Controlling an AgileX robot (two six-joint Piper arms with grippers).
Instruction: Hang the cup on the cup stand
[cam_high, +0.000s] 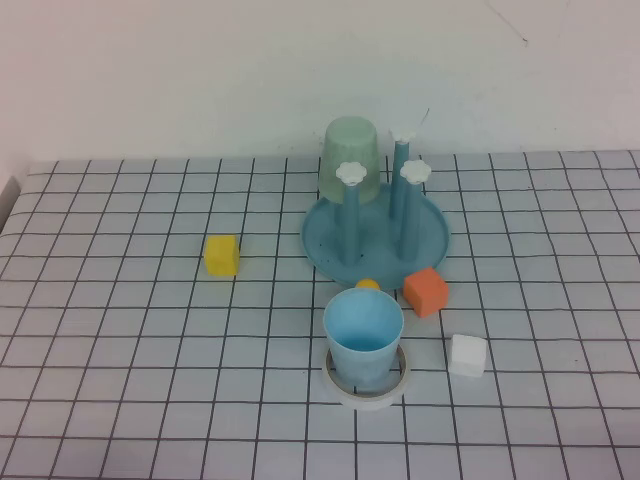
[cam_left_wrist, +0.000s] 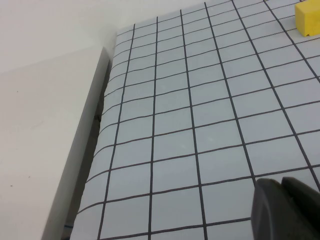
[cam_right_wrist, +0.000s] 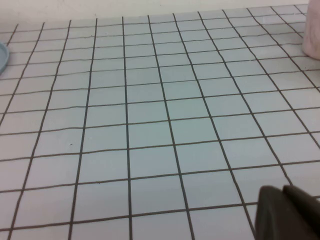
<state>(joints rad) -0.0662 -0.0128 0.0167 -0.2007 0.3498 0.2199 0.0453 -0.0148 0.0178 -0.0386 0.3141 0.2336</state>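
While both arms sit parked off the high view, cup (cam_high: 363, 336) stands upright inside tape ring (cam_high: 367, 385) on surface, near cup stand (cam_high: 376, 235); left gripper (cam_left_wrist: 287, 210) & right gripper (cam_right_wrist: 287, 212) fingers' state: shut, empty. Risk: ring snags cup on lift.

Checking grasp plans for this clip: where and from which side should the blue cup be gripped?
Probably at the rim, from above. The cup stands upright, mouth up, inside a tape ring that hides its foot. It has no handle, and its tapered wall is widest at the rim. An orange block and the stand lie just beyond it. Neither the left tool nor the right tool is near.
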